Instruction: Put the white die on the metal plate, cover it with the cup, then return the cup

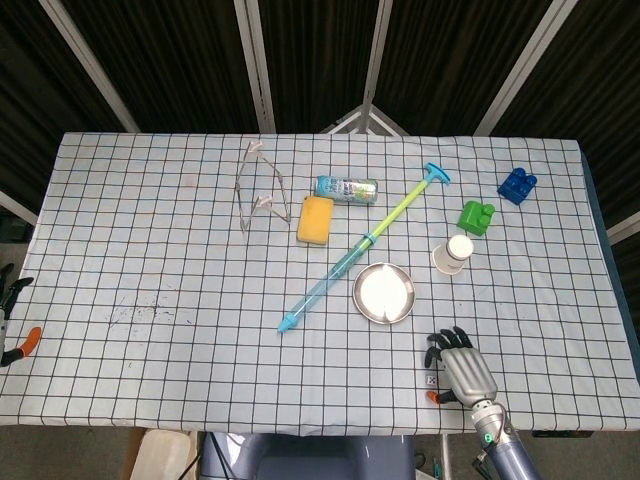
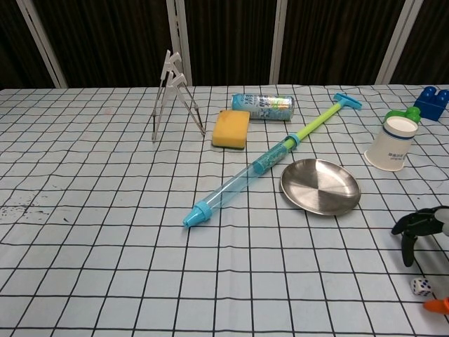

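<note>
One hand is at work, the right hand [image 1: 459,365], down at the tabletop's near edge toward the right corner, fingers [image 2: 409,229] spread and holding nothing, right at the die [image 2: 421,286], which lies on the cloth. Up from there sits the plate [image 1: 383,292], with the cup [image 1: 453,253] beyond it on the right. Far left, past the table's edge, the left hand [image 1: 12,322] barely shows; it is open and empty.
</note>
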{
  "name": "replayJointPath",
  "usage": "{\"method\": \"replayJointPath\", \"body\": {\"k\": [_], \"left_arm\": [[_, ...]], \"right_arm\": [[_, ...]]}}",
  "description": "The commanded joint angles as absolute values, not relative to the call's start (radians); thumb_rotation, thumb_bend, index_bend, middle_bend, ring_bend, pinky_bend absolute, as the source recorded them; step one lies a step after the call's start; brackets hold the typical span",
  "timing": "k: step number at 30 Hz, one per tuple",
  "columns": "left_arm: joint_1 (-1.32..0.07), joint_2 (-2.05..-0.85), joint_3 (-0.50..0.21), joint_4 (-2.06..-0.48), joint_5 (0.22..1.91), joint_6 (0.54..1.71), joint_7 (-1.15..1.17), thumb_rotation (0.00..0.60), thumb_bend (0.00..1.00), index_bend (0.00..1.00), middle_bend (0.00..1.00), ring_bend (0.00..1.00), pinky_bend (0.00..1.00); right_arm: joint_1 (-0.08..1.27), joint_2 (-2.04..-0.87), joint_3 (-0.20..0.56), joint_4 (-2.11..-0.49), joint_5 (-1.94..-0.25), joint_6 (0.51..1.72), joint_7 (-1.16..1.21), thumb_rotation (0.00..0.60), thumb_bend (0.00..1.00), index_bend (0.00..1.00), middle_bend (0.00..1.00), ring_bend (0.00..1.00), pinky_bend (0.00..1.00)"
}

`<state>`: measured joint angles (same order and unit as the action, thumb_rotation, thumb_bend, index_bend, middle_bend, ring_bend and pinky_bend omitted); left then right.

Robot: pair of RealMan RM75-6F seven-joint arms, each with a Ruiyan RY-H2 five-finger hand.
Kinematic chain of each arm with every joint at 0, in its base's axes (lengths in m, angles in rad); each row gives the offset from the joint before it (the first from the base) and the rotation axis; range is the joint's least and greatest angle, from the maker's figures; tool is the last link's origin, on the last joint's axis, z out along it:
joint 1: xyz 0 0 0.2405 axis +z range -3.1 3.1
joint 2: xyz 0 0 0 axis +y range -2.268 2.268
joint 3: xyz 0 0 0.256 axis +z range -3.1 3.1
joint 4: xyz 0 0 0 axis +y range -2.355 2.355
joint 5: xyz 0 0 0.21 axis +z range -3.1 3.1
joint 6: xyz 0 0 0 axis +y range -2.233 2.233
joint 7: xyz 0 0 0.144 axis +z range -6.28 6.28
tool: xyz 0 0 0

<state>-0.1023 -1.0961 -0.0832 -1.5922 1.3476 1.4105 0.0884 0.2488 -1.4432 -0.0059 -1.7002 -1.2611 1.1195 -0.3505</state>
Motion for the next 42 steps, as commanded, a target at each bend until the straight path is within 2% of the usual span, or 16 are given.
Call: {"method": "replayJointPath", "body": {"k": [1, 42], "left_arm": [[-0.103, -1.096, -0.083, -1.592, 1.347, 1.410, 0.089, 0.600, 0.46, 0.16, 0.00, 0.00, 0.04], [-0.109, -1.106, -0.083, -1.595, 1.338, 1.405, 0.119, 0.600, 0.46, 0.16, 0.00, 0.00, 0.04]], "right_arm": [[0.252, -1.446, -0.004, -1.698, -1.258, 1.117, -0.352, 0.600, 0.17, 0.51, 0.23, 0.12, 0.00], [0.264, -1.437, -0.006, -1.673, -1.229, 1.106, -0.327, 0.600, 0.27, 0.57, 0.23, 0.12, 0.00]]}}
